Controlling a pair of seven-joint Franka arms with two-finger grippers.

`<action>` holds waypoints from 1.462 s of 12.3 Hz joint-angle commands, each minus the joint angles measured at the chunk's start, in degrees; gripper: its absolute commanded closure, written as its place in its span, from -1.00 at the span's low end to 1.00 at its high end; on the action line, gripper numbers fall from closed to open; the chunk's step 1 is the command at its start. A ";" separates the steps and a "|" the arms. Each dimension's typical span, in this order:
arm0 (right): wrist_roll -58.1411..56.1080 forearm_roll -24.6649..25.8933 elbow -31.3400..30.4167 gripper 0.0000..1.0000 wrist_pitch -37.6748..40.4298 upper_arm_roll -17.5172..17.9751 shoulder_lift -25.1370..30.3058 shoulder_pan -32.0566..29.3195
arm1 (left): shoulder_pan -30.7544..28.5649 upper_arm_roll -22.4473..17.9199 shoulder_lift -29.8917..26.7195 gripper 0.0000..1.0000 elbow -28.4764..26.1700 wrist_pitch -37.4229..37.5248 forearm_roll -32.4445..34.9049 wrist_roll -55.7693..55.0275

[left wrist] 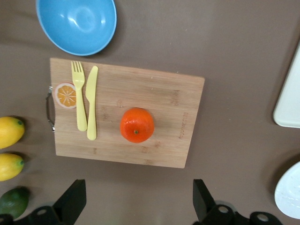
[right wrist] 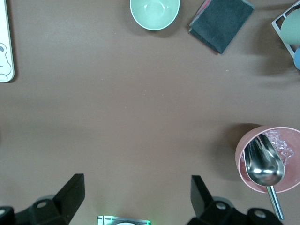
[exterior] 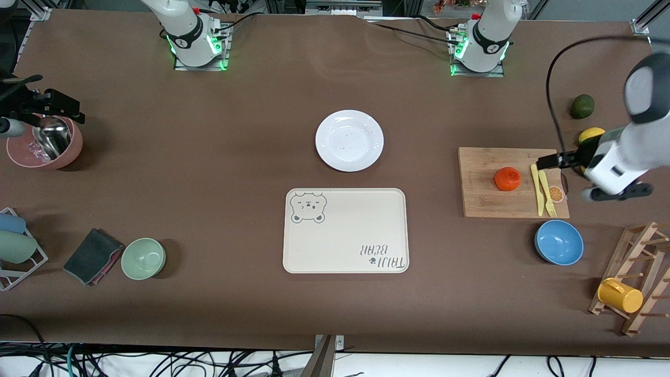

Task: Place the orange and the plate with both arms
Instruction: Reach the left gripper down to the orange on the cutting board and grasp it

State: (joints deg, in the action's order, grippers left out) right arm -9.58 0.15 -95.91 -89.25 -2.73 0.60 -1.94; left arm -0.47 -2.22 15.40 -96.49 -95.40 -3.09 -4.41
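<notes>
Front view, counts: one orange [exterior: 507,178], one white plate [exterior: 349,140], one cream tray [exterior: 345,230], one wooden cutting board [exterior: 512,182], three bowls (blue [exterior: 558,242], green [exterior: 143,258], pink [exterior: 44,142]), one avocado [exterior: 581,106], one yellow mug [exterior: 620,295] on a wooden rack [exterior: 639,277]. Left wrist view shows two lemons [left wrist: 10,131], plus one yellow fork [left wrist: 79,96] and one yellow knife [left wrist: 92,103] side by side on the board.

Orange sits on the board, about mid-board, beside the knife, toward the left arm's end of the table. Plate lies on bare table mid-table, just farther from the front camera than the tray; not touching it.

Left gripper [left wrist: 136,206] hangs over the table at the board's edge, jaws spread wide, holding nothing; the orange lies apart from the fingers [left wrist: 72,199], roughly in line with the gap between them. Right gripper [right wrist: 136,201] hangs over the right arm's end of the table near the pink bowl, jaws equally wide and empty; plate well apart from it. A metal scoop [right wrist: 263,164] rests in the pink bowl.

Writing: tray reads "TAIJI BEAR", with a bear drawing in one corner. Board carries faint burned lettering, unreadable, and an orange-slice sticker [left wrist: 65,95].
</notes>
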 commanded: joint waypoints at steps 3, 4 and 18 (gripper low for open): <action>-0.17 -0.68 1.16 -1.00 1.36 0.71 -0.25 -0.88 | 0.12 0.19 3.76 -1.00 -8.68 -12.48 1.42 -0.86; -0.17 -0.68 1.16 -1.00 1.45 0.71 -0.25 -0.88 | 0.03 0.19 3.67 -1.00 -11.76 -16.09 1.42 -0.86; -0.08 -0.68 1.16 -1.00 2.06 0.71 -0.34 -0.88 | -0.76 0.11 7.09 -1.00 -24.63 -30.72 1.42 -3.23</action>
State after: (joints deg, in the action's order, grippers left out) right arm -9.58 0.15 -95.91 -88.40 -2.72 0.57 -1.95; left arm -1.04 -2.27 22.11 -120.52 -125.04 -3.09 -6.53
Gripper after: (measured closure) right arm 0.000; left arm 0.000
